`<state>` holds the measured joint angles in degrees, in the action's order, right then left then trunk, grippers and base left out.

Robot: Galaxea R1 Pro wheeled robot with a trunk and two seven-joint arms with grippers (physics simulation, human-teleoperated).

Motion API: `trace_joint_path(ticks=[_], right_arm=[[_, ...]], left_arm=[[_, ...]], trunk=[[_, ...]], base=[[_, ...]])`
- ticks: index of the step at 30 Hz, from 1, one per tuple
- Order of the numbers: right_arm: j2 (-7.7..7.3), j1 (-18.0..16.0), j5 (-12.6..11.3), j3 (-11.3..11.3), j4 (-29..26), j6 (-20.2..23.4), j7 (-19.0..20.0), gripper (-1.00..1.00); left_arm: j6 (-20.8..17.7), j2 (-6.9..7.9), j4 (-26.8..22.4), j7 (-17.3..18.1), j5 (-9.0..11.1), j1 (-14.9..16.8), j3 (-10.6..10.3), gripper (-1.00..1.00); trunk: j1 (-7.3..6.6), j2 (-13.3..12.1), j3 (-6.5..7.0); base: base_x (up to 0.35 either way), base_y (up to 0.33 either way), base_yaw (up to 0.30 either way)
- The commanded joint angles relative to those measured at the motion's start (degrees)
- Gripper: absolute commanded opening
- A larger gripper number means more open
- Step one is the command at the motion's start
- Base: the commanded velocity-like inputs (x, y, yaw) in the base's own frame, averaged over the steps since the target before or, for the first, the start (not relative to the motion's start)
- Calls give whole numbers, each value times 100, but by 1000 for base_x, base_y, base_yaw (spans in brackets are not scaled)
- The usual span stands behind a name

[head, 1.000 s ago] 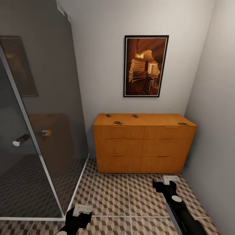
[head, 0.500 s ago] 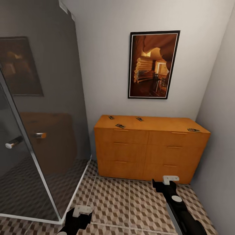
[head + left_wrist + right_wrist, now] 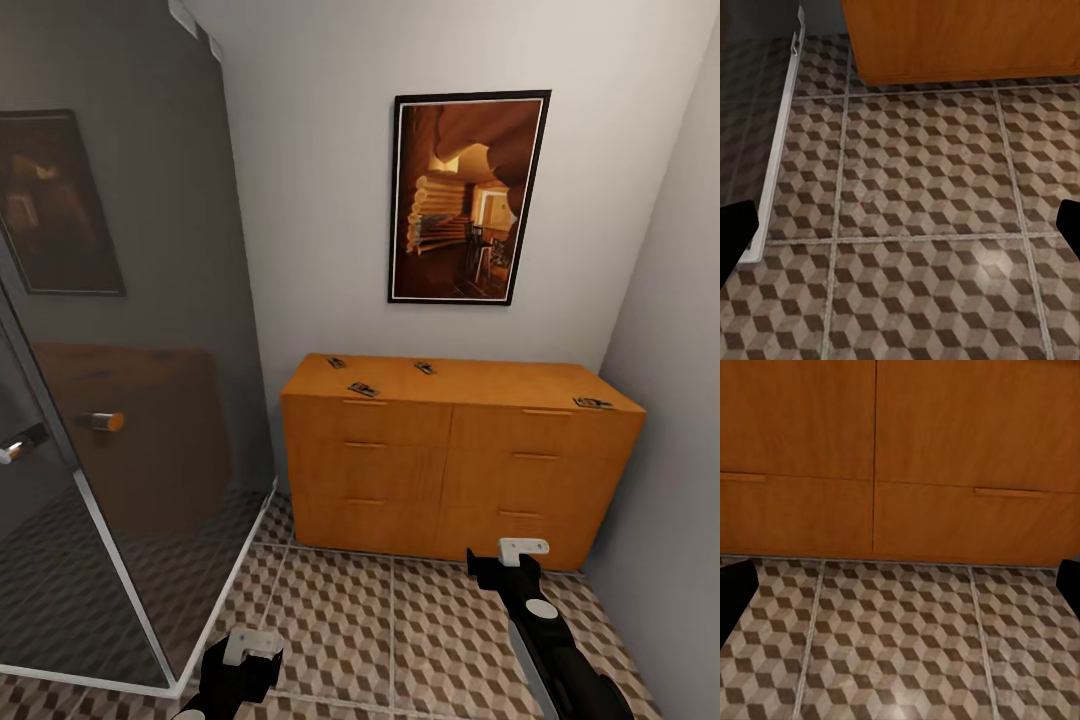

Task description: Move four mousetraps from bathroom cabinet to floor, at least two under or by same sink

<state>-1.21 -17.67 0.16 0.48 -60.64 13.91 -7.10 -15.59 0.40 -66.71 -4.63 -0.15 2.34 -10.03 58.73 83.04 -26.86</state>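
Observation:
The orange-brown cabinet (image 3: 455,460) stands against the back wall, its drawer fronts closed (image 3: 877,457). Four mousetraps lie on its top: one at the back left (image 3: 336,361), one near the front left edge (image 3: 363,388), one at the back middle (image 3: 425,367) and one at the front right corner (image 3: 593,403). Cube-patterned bathroom floor (image 3: 400,620) spreads in front of it. My left gripper (image 3: 245,652) hangs low over the tiles, open and empty (image 3: 900,232). My right gripper (image 3: 512,558) is held before the cabinet's lower drawers, open and empty (image 3: 900,585). The sink is out of view.
A glass shower enclosure (image 3: 110,400) with a chrome handle (image 3: 100,421) and a white floor rail (image 3: 780,142) takes up the left side. A framed picture (image 3: 468,198) hangs above the cabinet. The right wall (image 3: 670,420) runs close beside the cabinet's right end.
The whole view has shifted: the cabinet and picture look larger and sit further right, so the camera has moved closer. Both arms keep their pose, and the mousetraps lie unmoved.

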Motion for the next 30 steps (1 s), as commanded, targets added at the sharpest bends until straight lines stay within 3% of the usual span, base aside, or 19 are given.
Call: trace_joint_path(ticks=[1,17,30], right_arm=[[-2,-4,2,6,-9,35,-20,100],[-2,-1,2,14,-9,38,-20,100],[-2,0,2,14,-9,39,-20,100]], left_arm=[[-32,4,-9,-38,-1,3,-17,100],[-32,4,6,-38,6,3,-17,100],[-32,4,9,-35,7,3,-17,100]], trunk=[[0,4,-6],[0,4,-6],[0,4,-6]], base=[[7,-6,0],[6,-5,0],[119,-110,0]])
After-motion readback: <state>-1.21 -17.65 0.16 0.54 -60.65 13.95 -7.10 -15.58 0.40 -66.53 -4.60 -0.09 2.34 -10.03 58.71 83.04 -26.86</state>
